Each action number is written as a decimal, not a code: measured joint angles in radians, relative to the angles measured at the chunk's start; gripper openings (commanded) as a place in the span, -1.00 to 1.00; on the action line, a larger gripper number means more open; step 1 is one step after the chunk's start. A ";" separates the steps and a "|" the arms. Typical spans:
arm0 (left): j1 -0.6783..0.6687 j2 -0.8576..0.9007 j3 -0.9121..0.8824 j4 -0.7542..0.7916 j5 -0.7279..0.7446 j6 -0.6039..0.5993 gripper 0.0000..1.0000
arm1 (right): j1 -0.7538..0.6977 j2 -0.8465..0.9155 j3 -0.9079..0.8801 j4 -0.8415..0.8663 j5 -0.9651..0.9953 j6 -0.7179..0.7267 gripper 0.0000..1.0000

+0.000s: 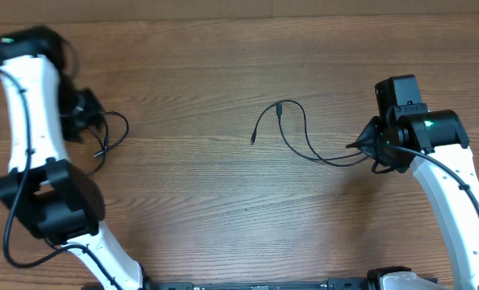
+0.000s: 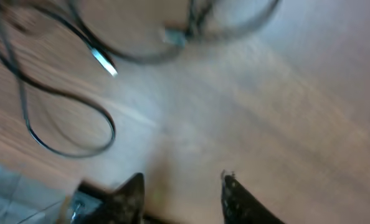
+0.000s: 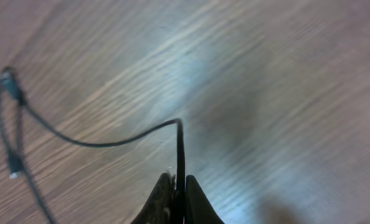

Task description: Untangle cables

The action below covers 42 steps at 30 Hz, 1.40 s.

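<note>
One thin black cable (image 1: 294,129) lies looped on the wooden table at centre right, with its plug tips near the middle. My right gripper (image 1: 360,147) is shut on that cable; the right wrist view shows the cord (image 3: 110,142) pinched between the fingers (image 3: 179,182) and trailing left. A second black cable (image 1: 114,133) lies in loose loops at the left, partly under the left arm. My left gripper (image 2: 182,183) is open and empty, with that cable's loops (image 2: 66,124) and silver plug tip (image 2: 104,61) lying ahead of it on the table.
The wooden table (image 1: 223,209) fills the overhead view. The left arm's white links and black joints (image 1: 50,193) cover the left side. The right arm (image 1: 457,193) rises from the lower right.
</note>
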 measured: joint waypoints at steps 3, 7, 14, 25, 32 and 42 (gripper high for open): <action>-0.071 -0.008 -0.115 -0.001 0.008 0.016 -0.25 | 0.000 0.000 0.000 0.050 -0.046 -0.033 -0.92; -0.174 -0.020 -0.250 -0.002 0.024 0.048 -0.25 | 0.001 0.000 0.000 0.131 -0.164 -0.079 -0.92; -0.348 -0.073 -0.402 -0.001 0.042 0.085 -0.24 | 0.078 0.000 0.000 0.196 -0.349 -0.175 -0.92; -0.551 -0.488 -0.410 0.055 0.094 0.134 0.14 | 0.331 0.053 0.000 0.272 -0.410 -0.200 -0.84; -0.560 -0.529 -0.411 0.090 0.139 0.138 0.23 | 0.323 0.070 0.004 0.194 -0.341 -0.206 -0.50; -0.682 -0.522 -0.412 0.425 0.335 0.158 0.49 | 0.017 0.015 0.123 -0.036 -0.174 -0.164 -0.92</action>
